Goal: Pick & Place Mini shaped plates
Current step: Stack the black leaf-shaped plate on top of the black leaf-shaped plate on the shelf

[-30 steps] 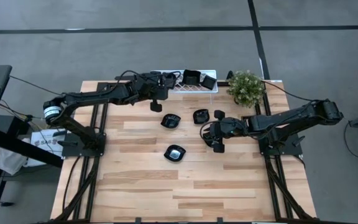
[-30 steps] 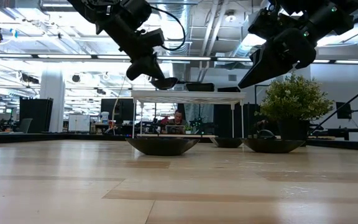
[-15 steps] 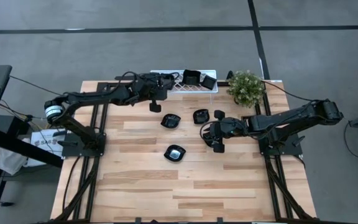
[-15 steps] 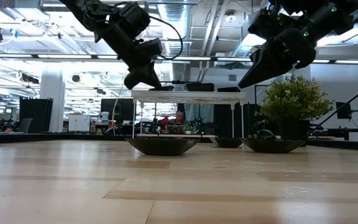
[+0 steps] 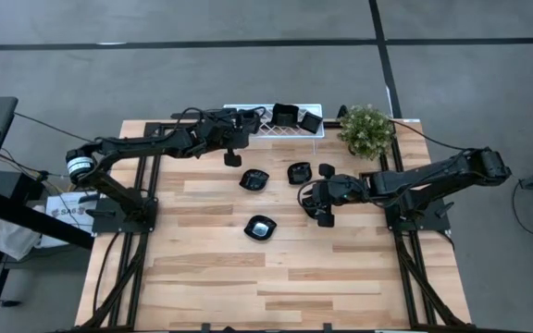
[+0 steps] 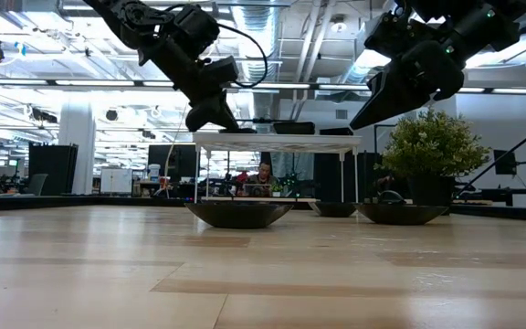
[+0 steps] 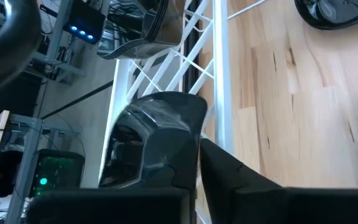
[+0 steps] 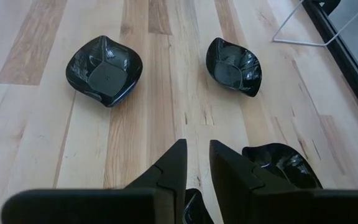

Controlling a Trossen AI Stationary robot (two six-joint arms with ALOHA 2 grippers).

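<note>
Even, diffuse overhead light in the high view; shadows under the arms faint. Low view strongly backlit: ceiling fixtures (image 6: 336, 23) blow out upper centre, arms and dishes read as silhouettes, tabletop (image 6: 263, 274) foreground soft and glossy with glare. Wrist views bright; near fingers blurred at bottom edge.

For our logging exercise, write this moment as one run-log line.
left gripper: at white lattice rack with glossy black mini plate | right gripper: hovers over wooden table

A white wire rack (image 5: 276, 129) stands at the far edge of the wooden table (image 5: 276, 277). A potted green plant (image 5: 366, 129) sits just beside the rack, at the table's far right corner.
</note>
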